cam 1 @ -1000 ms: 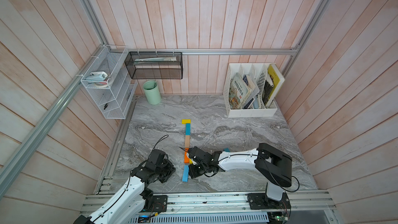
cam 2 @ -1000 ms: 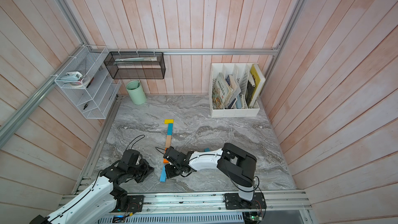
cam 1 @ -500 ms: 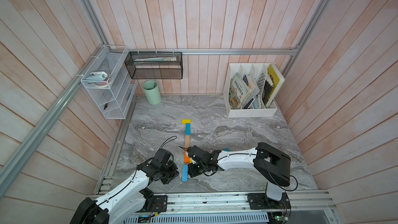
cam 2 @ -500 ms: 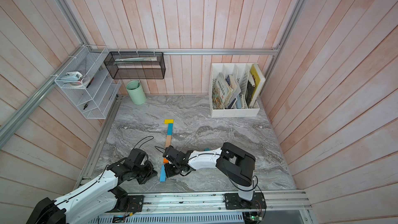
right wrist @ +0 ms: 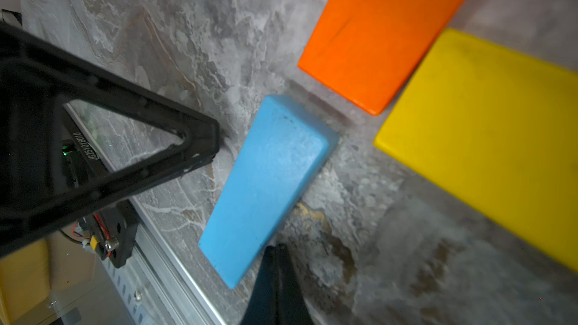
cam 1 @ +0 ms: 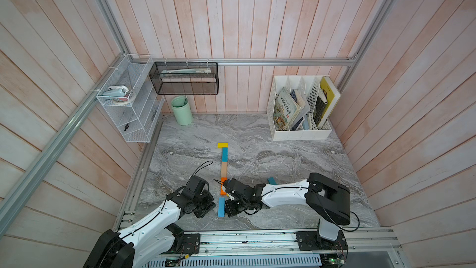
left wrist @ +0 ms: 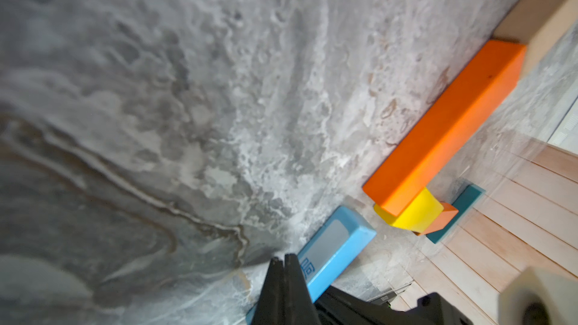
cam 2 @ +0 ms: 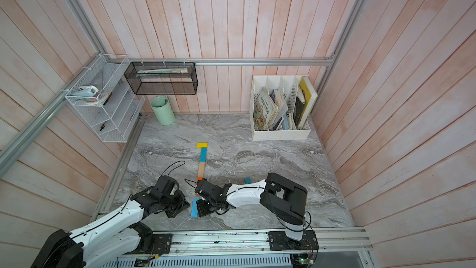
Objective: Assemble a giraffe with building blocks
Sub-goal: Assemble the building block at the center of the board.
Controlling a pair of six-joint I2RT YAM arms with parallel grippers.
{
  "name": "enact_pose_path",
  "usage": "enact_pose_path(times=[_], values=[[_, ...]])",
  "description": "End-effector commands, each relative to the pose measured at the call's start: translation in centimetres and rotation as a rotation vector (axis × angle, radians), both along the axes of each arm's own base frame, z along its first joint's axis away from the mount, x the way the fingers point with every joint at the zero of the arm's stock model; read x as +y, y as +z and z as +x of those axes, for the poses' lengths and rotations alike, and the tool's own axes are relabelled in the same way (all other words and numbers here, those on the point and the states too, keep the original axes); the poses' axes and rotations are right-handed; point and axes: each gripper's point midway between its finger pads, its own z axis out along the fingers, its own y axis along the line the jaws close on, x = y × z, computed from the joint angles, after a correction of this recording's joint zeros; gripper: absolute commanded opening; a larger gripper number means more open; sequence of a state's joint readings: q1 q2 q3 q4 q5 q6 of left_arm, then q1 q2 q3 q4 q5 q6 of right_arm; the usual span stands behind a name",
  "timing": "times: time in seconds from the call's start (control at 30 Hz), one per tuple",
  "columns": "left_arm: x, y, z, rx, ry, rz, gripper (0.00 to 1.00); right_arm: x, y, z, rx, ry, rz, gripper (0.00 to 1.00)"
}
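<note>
The giraffe's neck line lies on the marble table: a crosswise yellow block (cam 1: 222, 145), then teal (cam 1: 224, 154), tan (cam 1: 223, 169) and orange (cam 1: 223, 186) blocks. A yellow block (right wrist: 488, 139) lies crosswise at the orange one's near end, and beyond it sit another orange block (left wrist: 441, 218) and a teal block (cam 1: 271, 180). A light blue block (cam 1: 221, 207) lies flat between my two grippers. My left gripper (left wrist: 284, 259) is shut and empty, its tip against the block's left long side. My right gripper (right wrist: 276, 250) is shut and empty too, at the block's right side.
A green cup (cam 1: 181, 110) stands at the back left under a black mesh basket (cam 1: 184, 78) and beside a white wire shelf (cam 1: 128, 104). A white file rack with books (cam 1: 298, 132) is at the back right. The metal rail (cam 1: 244, 238) runs along the front edge.
My left arm has shifted a little to the right, its shut tip beside the light blue block. The right arm has barely moved.
</note>
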State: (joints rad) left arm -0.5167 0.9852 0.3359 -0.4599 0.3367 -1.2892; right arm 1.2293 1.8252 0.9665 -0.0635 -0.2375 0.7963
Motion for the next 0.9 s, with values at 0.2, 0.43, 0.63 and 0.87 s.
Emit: enact_pose_path(times=[0.2,0.43,0.63,0.87], values=[[-1.1,1.1,1.1,-0.045,-0.020,-0.043,0.00,-0.7,-0.7,-0.7,0.018,0.009,-0.037,0.00],[-1.3,0.9,1.2,-0.040,-0.024,-0.044,0.00,0.0,-0.5,-0.7,0.017,0.026,-0.022,0.00],[-1.3,0.9,1.2,-0.042,-0.022,-0.046,0.00,0.6,-0.2,-1.0,0.015,0.048,-0.009,0.00],[-1.3,0.9,1.2,-0.042,-0.019,-0.049,0.00,0.7,-0.2,-1.0,0.011,0.053,-0.008,0.00]])
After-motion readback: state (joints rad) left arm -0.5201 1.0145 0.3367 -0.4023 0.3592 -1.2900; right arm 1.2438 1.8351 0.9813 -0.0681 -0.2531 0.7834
